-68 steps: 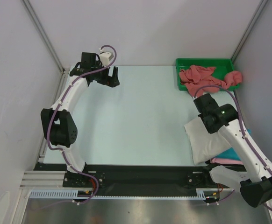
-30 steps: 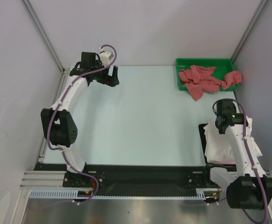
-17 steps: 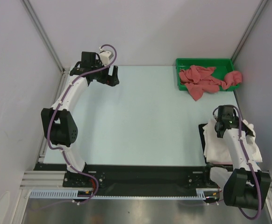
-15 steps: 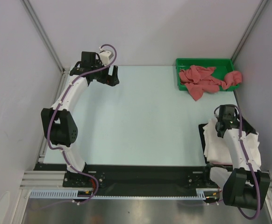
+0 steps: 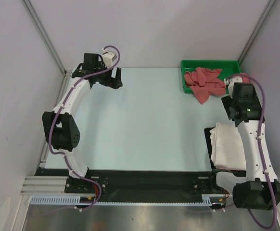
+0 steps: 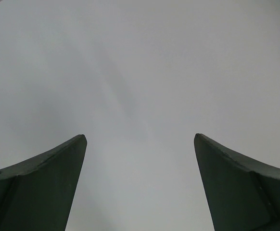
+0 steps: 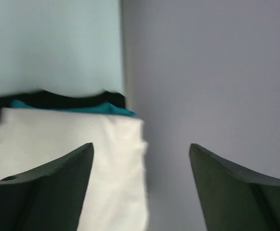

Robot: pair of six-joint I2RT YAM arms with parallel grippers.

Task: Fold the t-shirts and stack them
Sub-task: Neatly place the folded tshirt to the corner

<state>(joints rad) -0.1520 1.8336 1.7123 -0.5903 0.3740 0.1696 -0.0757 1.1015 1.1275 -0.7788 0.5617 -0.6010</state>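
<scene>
A folded white t-shirt (image 5: 225, 147) lies on top of a stack at the table's near right. In the right wrist view the white t-shirt (image 7: 77, 163) has a teal t-shirt's edge (image 7: 87, 109) showing under it. My right gripper (image 5: 239, 98) hangs above and beyond the stack, apart from the cloth. Its jaws (image 7: 141, 145) are open and hold nothing. Several dusty red t-shirts (image 5: 205, 82) are heaped in the green tray (image 5: 210, 63) and spill over its front. My left gripper (image 5: 114, 79) stands open at the far left, and in its wrist view the gripper (image 6: 140, 135) frames only a bare grey surface.
The right wall (image 7: 212, 72) stands close beside the stack and the right arm. A black pad (image 5: 209, 137) shows at the stack's left edge. The light table top (image 5: 145, 120) stretches between the two arms.
My right gripper opened and let go of the white t-shirt on the stack. It then rose and moved away toward the tray. The left arm stayed still.
</scene>
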